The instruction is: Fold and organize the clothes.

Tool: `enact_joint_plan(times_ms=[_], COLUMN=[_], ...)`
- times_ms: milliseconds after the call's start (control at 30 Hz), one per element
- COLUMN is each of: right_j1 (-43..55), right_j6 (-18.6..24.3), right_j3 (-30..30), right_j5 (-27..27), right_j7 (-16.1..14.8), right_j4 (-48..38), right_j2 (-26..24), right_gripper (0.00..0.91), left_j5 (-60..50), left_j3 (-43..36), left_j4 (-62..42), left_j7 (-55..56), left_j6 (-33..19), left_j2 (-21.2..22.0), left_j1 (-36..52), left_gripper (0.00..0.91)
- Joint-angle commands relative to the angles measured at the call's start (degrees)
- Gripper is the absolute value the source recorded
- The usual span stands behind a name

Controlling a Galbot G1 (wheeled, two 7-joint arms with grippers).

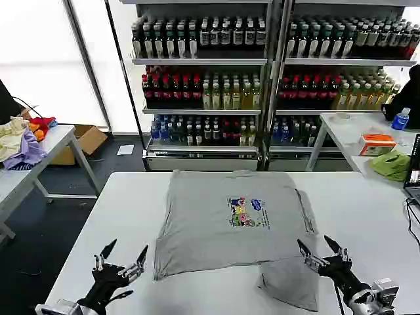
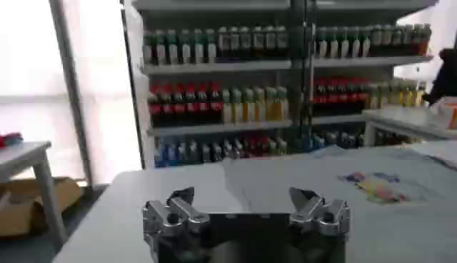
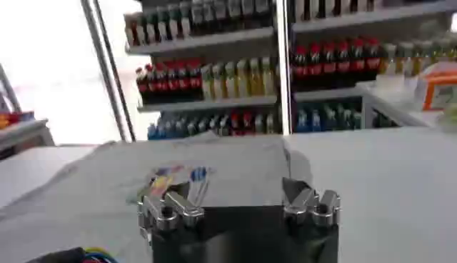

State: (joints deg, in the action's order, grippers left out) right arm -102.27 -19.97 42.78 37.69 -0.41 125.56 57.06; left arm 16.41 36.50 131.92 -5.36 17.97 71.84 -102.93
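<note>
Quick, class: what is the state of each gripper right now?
Left gripper: open, holding nothing, beside the grey shirt.
Right gripper: open, holding nothing, at the shirt's near right corner.

I see bare white tabletop (image 1: 367, 216) to either side of the flat grey short-sleeved shirt with the multicoloured chest print (image 1: 230, 220), widest on my right. The left gripper (image 1: 121, 257) hovers over the near left corner, fingers spread, just off the shirt's hem. The right gripper (image 1: 319, 251), fingers apart, sits at the near right by the folded-under sleeve. A black cable (image 1: 412, 226) crosses the far right edge. Beyond the table stands the tall shelving rack of coloured drink bottles (image 1: 210, 85).
</note>
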Motion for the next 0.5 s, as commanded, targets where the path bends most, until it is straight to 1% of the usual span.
enact_joint_plan(times_ms=[33,267,367,500], right_j1=[-5.31,-8.17,-8.37,-8.83], right_j6=[-3.41,-3.14,-3.24,-3.14], right_j3=[-1.62,-3.17,-3.79,-4.66], right_j5=[1.77,0.63,0.57,0.59], right_j7=[7.84,8.4,8.91,8.75], right_j4=[1.7,2.12,1.73,1.45], right_j2=[-4.04,-3.02,-2.37,-1.97], right_gripper=[0.907,0.907,0.907,0.907], left_j5=[1.88,1.76,1.74,1.7], left_j3=[-6.26,-9.82,-10.69,-12.16], left_j4=[1.14,-2.3,-3.13,-4.21], left_j7=[4.42,5.12,5.03,5.46], left_j6=[6.03,6.63,6.68,7.06], left_j2=[-3.61,-3.91,-3.24,-1.95], left_j1=[-2.85,-1.69,-0.44,1.97], left_gripper=[0.907,0.907,0.907,0.907])
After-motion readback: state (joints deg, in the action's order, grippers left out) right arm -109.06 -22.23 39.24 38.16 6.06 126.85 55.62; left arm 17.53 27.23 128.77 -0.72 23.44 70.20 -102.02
